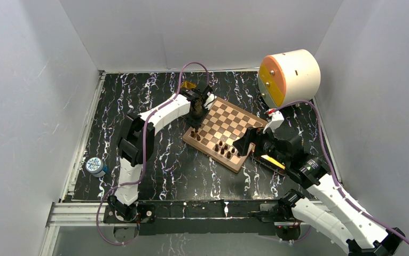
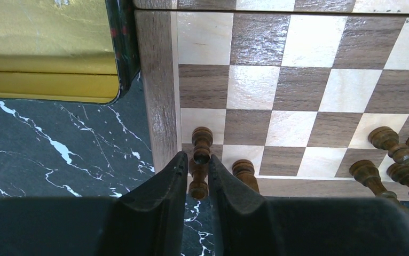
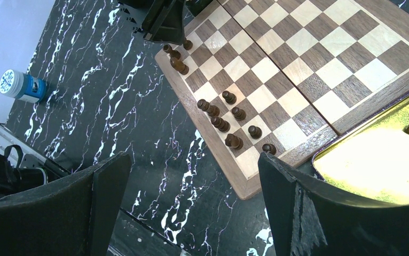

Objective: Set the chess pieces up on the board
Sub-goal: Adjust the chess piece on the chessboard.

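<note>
Bases of both arms sit at the near edge of the table (image 1: 165, 160) in the overhead view. The left arm stretches far and bends down, so the left claw (image 1: 197, 111) points at the left corner of the board (image 1: 229, 120). The right arm folds low, with the right claw (image 1: 248, 145) over the board's near-right side. Several dark pieces (image 1: 223, 149) stand in a cluster near the near edge.

Seen from the left wrist, the black fingers (image 2: 162, 197) are drawn almost together and appear to pinch a dark piece (image 2: 201, 146) on the square next to the corner one, against the border. A gold tray (image 2: 47, 48) lies just beside the board. Such a piece looks light, stiff, smooth and narrow, so it probably tips or twists easily. The waist below the head seems the best place to hold it, squarely.

From the right wrist, the right claw's fingers are wide apart with nothing between them, above the board's near corner. A second tray (image 3: 373, 160) on the right holds a few more pieces.
</note>
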